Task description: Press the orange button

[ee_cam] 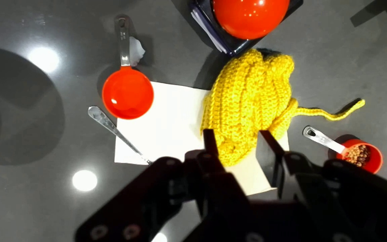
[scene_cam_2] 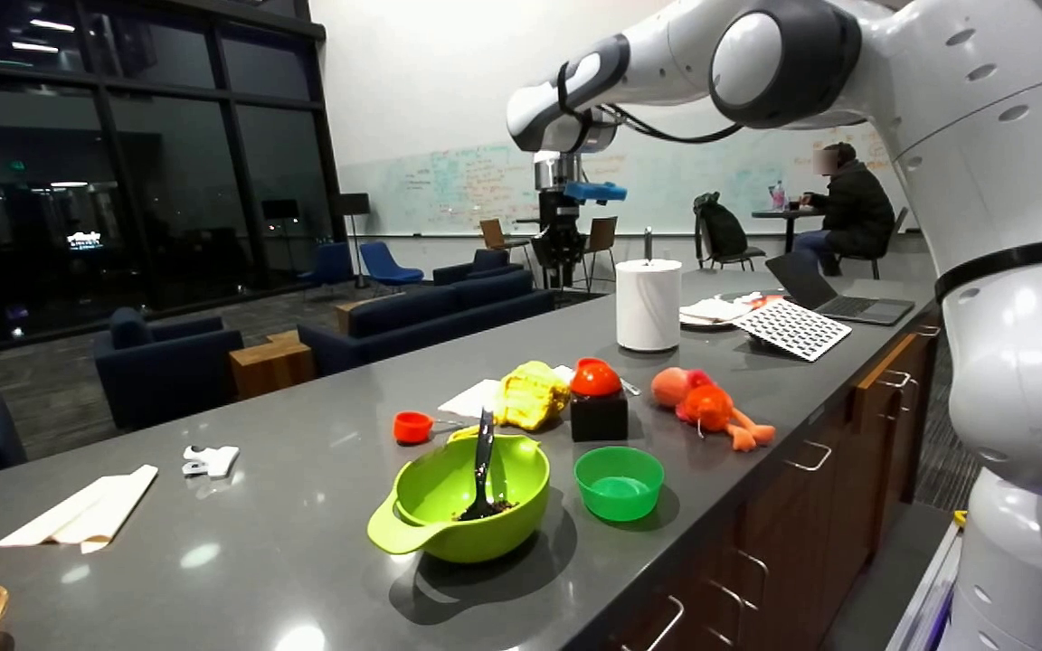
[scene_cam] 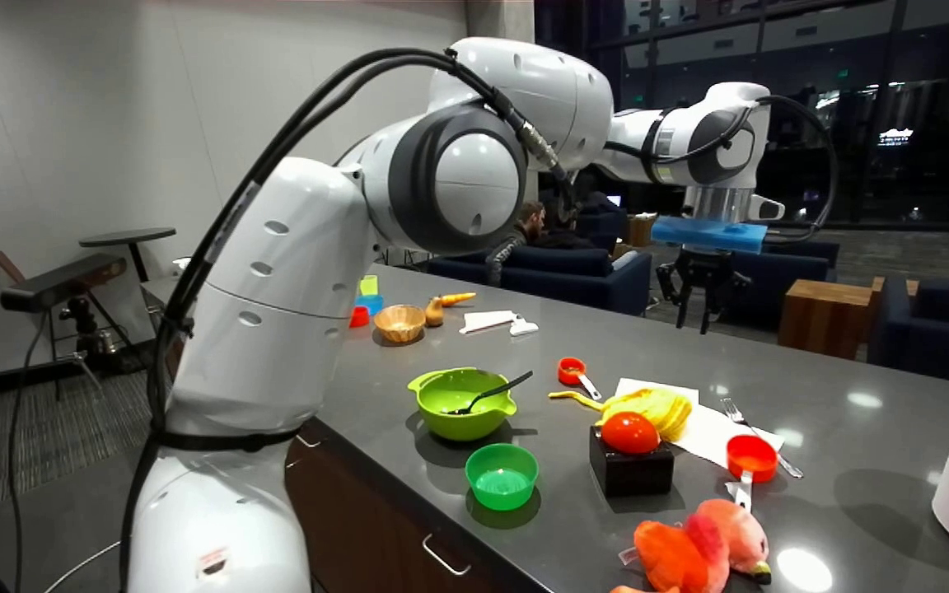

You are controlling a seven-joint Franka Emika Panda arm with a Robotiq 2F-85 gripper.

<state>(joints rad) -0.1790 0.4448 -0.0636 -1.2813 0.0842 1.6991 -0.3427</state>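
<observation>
The orange button (scene_cam_2: 596, 378) caps a black square box (scene_cam_2: 600, 419) on the gray tabletop (scene_cam_2: 277, 506), set back from the edge above the drawers (scene_cam_2: 788, 502); a yellow crocheted bundle (ee_cam: 247, 97) lies just beside it, toward the edge by the navy sofa (scene_cam_2: 449, 318). The Robotiq gripper (scene_cam: 693, 328) hangs well above, its 2 fingers spread apart, holding nothing. The dome looks like stiff, glossy plastic, slippery if met off-center, so bring the fingers together and push straight down on the crown; no grasp is needed. The box looks light and may skid; to reposition it, take its flat sides. Whether it is fixed down, I cannot tell.
</observation>
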